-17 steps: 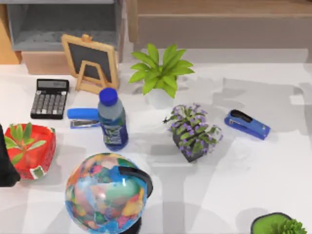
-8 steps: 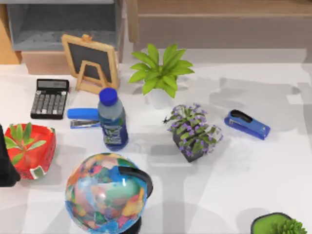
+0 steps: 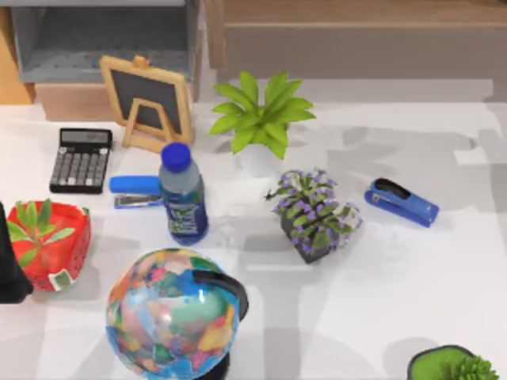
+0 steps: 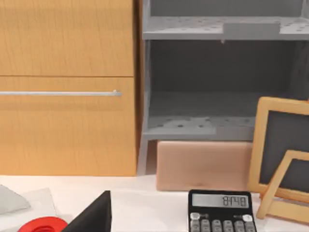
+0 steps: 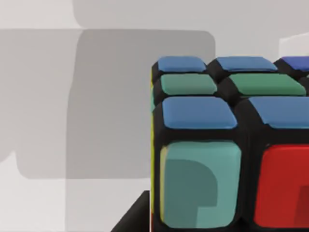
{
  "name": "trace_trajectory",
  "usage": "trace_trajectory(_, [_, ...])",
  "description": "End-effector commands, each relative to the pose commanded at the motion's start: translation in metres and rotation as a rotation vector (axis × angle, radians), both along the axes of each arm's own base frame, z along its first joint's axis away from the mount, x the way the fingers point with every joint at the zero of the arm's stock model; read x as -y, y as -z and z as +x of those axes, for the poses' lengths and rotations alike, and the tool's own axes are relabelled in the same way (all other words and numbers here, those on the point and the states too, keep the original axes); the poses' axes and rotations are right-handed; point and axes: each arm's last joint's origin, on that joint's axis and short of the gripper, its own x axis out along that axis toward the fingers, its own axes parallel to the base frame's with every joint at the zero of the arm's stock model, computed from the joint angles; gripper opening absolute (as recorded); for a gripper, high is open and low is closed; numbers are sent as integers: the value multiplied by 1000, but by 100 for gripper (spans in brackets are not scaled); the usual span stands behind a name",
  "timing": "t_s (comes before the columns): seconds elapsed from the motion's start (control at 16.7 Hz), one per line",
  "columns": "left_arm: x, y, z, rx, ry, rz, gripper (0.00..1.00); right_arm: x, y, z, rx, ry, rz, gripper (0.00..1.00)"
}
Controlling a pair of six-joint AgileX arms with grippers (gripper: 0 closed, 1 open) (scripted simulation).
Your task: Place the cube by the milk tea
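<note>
Left gripper (image 3: 9, 269) parks at the table's 9 o'clock edge, and I cannot tell its grip. The cube (image 5: 227, 145) sits close against the right gripper (image 5: 135, 220). I cannot tell if it is pinched. Confirm the hold, keep the cube level, then set it just beside the milk tea.

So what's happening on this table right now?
A two-armed robot is meant to put a puzzle cube next to a milk tea. The right arm's wrist camera looks at the cube from very near, its colored tiles large in that view. From above, the white table carries a globe, a water bottle, a calculator, two blue staplers and potted plants. The left arm sits dark at the table's left edge.
</note>
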Motion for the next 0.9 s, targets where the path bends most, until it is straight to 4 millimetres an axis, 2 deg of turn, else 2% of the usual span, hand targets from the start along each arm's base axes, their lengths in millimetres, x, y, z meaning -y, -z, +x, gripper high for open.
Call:
trace_trajectory(0.3, [0, 0, 0, 0, 0, 0, 100, 3, 3, 0, 9, 5, -3, 0])
trace_trajectory(0.66, [0, 0, 0, 0, 0, 0, 100, 10, 29, -3, -59, 27, 2, 0])
trace_trajectory(0.9, [0, 0, 0, 0, 0, 0, 100, 10, 29, -3, -59, 27, 2, 0])
